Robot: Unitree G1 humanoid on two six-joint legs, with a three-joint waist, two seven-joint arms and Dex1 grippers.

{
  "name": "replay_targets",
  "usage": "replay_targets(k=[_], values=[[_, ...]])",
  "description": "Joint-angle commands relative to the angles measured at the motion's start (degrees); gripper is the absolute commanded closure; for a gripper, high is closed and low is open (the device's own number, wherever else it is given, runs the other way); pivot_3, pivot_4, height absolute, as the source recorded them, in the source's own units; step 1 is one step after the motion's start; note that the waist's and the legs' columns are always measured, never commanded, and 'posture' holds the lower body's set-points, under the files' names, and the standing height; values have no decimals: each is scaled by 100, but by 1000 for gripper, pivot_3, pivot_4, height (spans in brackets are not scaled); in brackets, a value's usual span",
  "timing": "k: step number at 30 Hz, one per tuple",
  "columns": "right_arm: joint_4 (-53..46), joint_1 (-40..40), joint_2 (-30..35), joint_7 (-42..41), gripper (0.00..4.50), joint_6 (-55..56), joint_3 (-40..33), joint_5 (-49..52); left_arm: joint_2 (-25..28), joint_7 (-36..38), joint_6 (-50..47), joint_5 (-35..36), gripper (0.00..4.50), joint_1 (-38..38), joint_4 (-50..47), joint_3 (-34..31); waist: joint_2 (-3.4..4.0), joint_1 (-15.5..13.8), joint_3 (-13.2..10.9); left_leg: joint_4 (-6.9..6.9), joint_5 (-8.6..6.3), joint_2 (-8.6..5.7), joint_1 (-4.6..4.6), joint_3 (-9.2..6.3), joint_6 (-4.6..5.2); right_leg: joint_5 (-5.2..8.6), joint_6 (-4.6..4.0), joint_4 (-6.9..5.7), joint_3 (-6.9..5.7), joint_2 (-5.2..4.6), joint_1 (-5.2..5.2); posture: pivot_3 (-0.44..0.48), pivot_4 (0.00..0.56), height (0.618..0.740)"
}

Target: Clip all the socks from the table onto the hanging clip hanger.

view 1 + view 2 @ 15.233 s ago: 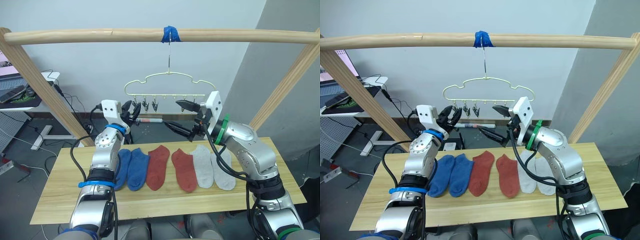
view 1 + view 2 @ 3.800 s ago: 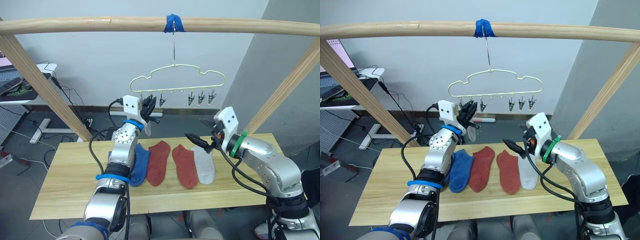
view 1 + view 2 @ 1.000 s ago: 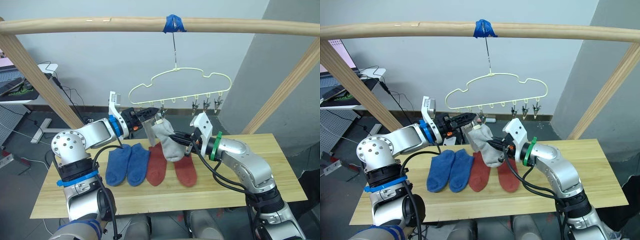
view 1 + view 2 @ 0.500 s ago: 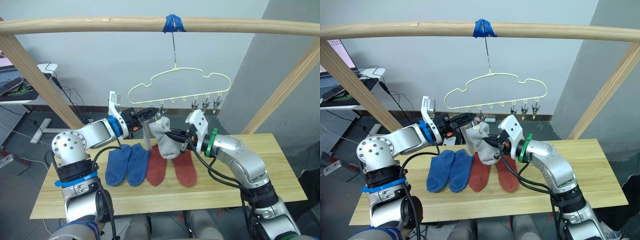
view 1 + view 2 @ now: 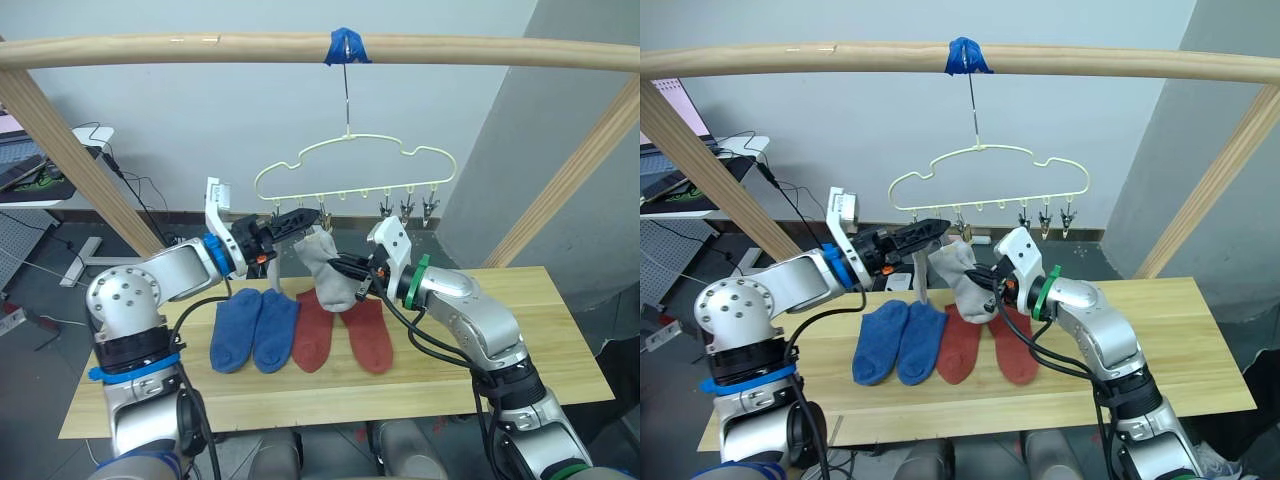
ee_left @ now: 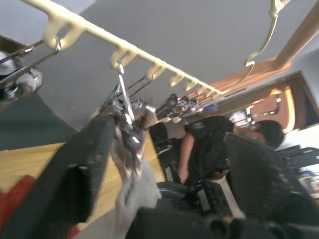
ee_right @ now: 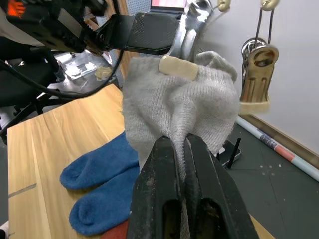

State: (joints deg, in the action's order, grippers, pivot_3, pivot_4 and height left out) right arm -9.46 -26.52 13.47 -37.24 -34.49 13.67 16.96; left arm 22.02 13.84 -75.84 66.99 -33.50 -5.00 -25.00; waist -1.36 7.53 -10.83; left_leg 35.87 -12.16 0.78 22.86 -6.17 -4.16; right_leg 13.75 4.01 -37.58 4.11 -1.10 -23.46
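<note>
A light grey sock point(image 5: 326, 266) hangs bunched under the pale yellow clip hanger point(image 5: 350, 142). A metal clip point(image 7: 178, 67) sits on its top edge. My right gripper point(image 7: 179, 149) is shut on the sock's lower part. My left gripper point(image 5: 285, 225) is up at that clip, its fingers point(image 6: 84, 164) spread open on either side of it. A thin grey strip point(image 5: 923, 272), perhaps another sock seen edge-on, hangs near the hanger's left end. Two blue socks point(image 5: 252, 330) and two rust red socks point(image 5: 345, 335) lie flat on the table point(image 5: 560, 330).
The hanger hooks over a round wooden pole point(image 5: 200, 48) at a blue tape mark. Several empty clips point(image 5: 405, 208) dangle along its right half. Slanted pole legs stand at both sides. A person in dark clothes point(image 6: 209, 144) sits in the background.
My left gripper has opened at the clip and its arm has drawn back a little to the left. The right gripper keeps its grip on the grey sock, shifted slightly left.
</note>
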Motion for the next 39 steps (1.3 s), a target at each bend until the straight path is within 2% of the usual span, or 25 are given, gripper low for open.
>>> replay_targets(k=[1,5,9,12,13,16,27,31,35,39], values=[[-29,-115,-91,-62,3932,-9,-15,124,471,330,13,8,0,270,-573,177,0,0,0,-1,0,0,0,0,0,0,0,0,0,0,-1,-78,145,740],[67,-44,-53,-146,2735,20,20,77,831,617,231,-215,0,623,-886,456,0,-15,0,-6,0,1,1,1,0,1,-2,1,0,-1,-4,-71,145,740],[102,18,33,-205,1336,62,20,18,925,771,477,-399,0,766,-981,636,0,-102,0,-4,0,0,1,2,0,2,-5,1,0,-1,-4,-70,146,740],[75,174,338,-220,297,191,-68,-135,995,984,1211,-1162,0,916,-1168,1140,0,-149,0,-4,0,0,1,3,0,10,-19,3,0,-2,-4,-71,148,740],[-23,249,508,-246,75,201,-155,-143,986,1090,1596,-1495,0,988,-1254,1355,1,-154,0,-4,0,0,2,4,0,11,-20,6,1,-2,-4,-76,146,740],[-298,380,817,-302,75,130,-349,-20,1049,1432,2431,-2194,0,1191,-1425,1820,1,-207,-1,-12,0,0,8,9,0,9,-19,28,2,-5,-3,-76,146,740],[-1338,450,1374,-283,75,-537,-903,529,298,1429,4473,-3721,0,1170,-1176,2466,1,-258,0,-23,-2,0,12,15,0,-1,-2,54,4,-8,0,-101,131,740],[-1584,404,1394,-166,75,-746,-1013,667,7,1540,5701,-4588,0,1096,-881,2974,1,-256,0,-23,-2,0,11,14,0,-1,-2,51,3,-7,1,-125,123,740],[-1699,457,1301,12,0,-826,-1026,715,-321,1344,6658,-5521,833,1065,-352,3480,0,-255,1,-16,-2,-1,13,17,0,-4,2,54,5,-8,6,-132,124,740],[-1784,520,1291,128,0,-901,-1024,778,-717,1113,7150,-5917,833,869,407,3556,1,-248,1,-13,-2,-1,11,14,1,-4,3,49,3,-7,6,-143,128,740]])
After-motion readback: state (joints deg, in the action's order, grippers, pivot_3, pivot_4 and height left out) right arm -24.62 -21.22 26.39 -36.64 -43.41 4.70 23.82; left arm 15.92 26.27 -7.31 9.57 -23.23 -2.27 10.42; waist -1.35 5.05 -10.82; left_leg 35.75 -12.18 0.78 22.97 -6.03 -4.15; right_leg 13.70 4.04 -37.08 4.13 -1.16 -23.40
